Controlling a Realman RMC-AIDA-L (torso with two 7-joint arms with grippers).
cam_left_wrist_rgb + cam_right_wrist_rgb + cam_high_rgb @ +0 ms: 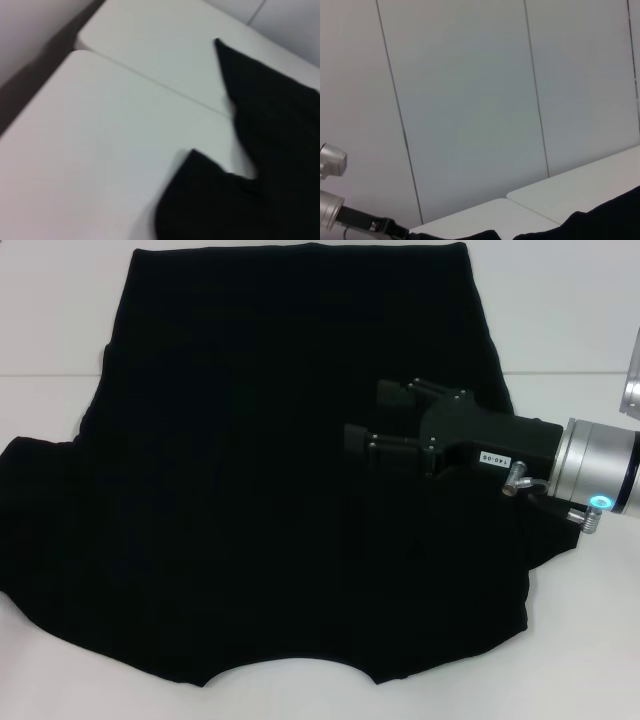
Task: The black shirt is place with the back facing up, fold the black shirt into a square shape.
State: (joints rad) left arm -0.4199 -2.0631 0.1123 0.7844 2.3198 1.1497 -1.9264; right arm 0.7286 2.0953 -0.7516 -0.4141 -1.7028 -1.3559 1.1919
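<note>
1. Reaching in over the black shirt [280,490] from its right edge, the right gripper [385,418] hovers well above the cloth, fingers spread apart and grasping nothing.
2. The black shirt lies spread flat on the white table [580,300], plain side up. Its right side appears already turned inward, though black on black makes the fold line hard to confirm.
3. The left gripper is visible only in the right wrist view; its state cannot be told. The left wrist camera looks at the shirt's left sleeve and the bare table beside it.
4. Risk: soft fabric may bunch or drag if the fingers pinch only the top layer, skewing the fold.
5. Risk: a grip taken away from the shirt's edge would probably leave an uneven, non-square result.
6. Surface: smooth white panels with a seam [160,87] running beside the shirt.
7. Room: plain pale wall panels [470,100] stand behind the table.
</note>
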